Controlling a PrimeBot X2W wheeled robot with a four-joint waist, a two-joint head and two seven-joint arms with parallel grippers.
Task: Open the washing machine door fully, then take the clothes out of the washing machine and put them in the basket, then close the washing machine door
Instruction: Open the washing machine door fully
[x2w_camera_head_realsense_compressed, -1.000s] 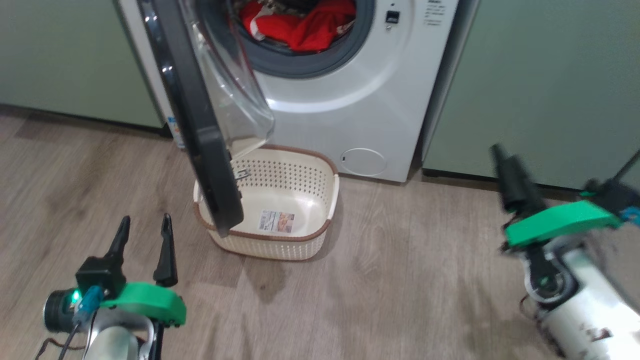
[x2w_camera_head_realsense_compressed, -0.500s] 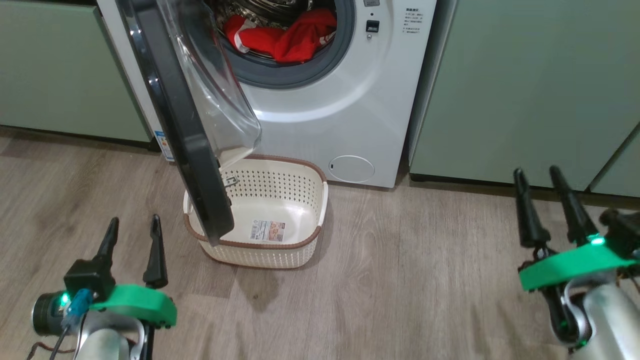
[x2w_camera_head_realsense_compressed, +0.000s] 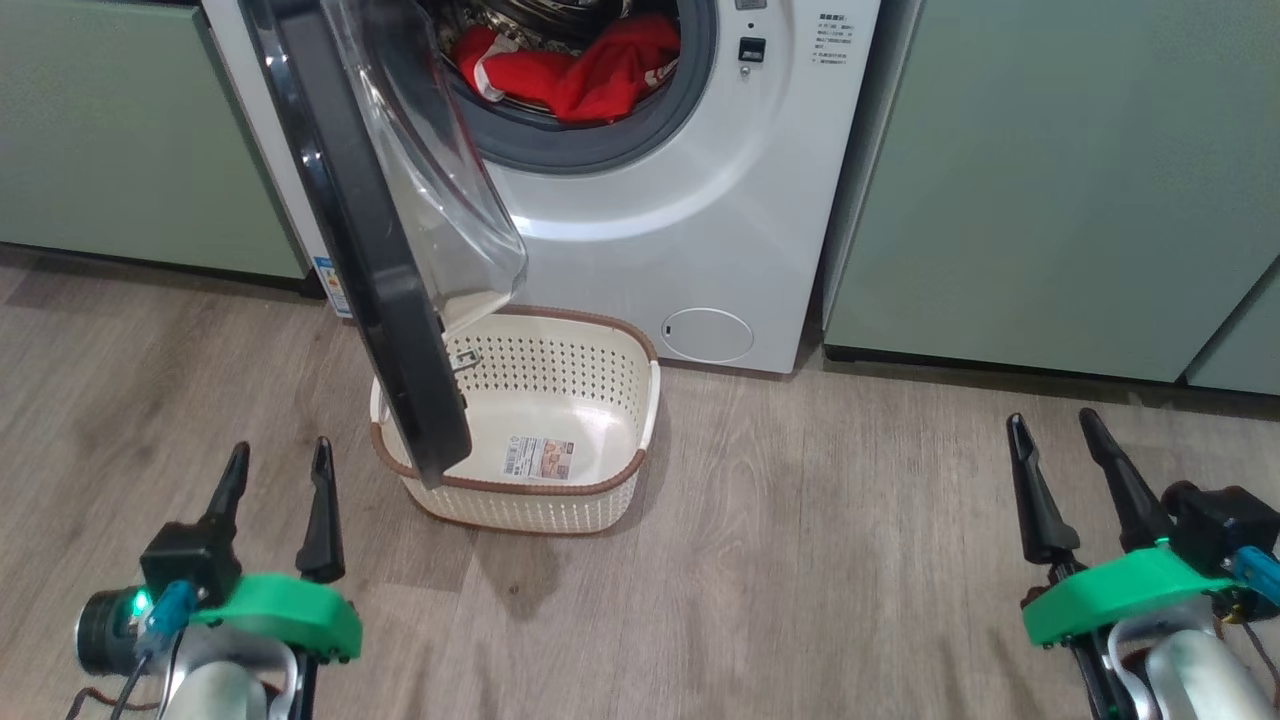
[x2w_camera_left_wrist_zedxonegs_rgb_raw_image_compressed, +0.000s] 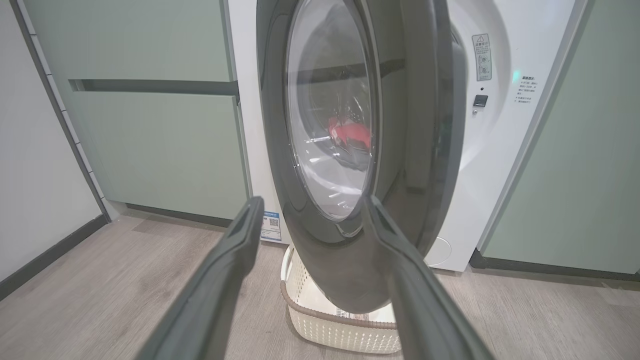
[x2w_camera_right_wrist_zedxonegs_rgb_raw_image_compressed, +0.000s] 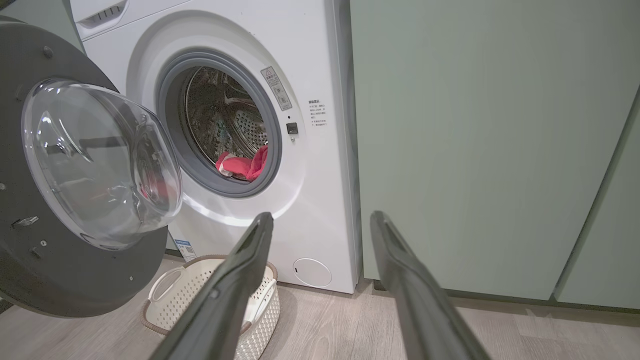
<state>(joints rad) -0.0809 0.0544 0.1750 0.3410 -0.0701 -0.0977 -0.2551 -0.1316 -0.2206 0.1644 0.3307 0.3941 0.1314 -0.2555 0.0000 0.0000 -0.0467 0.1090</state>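
Left gripper (x2w_camera_head_realsense_compressed: 281, 448) and right gripper (x2w_camera_head_realsense_compressed: 1052, 418) hover low over the wood floor (x2w_camera_head_realsense_compressed: 800, 560), well apart, fingers spread wide with nothing between them. Beyond, the washing machine (x2w_camera_head_realsense_compressed: 700, 210) stands between pale green cabinets (x2w_camera_head_realsense_compressed: 1050, 170). Its door (x2w_camera_head_realsense_compressed: 372, 270) is swung out (edge-on from the head), lower rim above the basket (x2w_camera_head_realsense_compressed: 530, 512) on the floor just in front. Red clothes (x2w_camera_head_realsense_compressed: 590, 80) lie in the drum (x2w_camera_right_wrist_zedxonegs_rgb_raw_image_compressed: 225, 115).

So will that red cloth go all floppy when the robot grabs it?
Probably floppy: the red cloth lies crumpled in folds. It would likely dangle and might drag on the grey ring. Probably light, unless it is wet, which I cannot tell.
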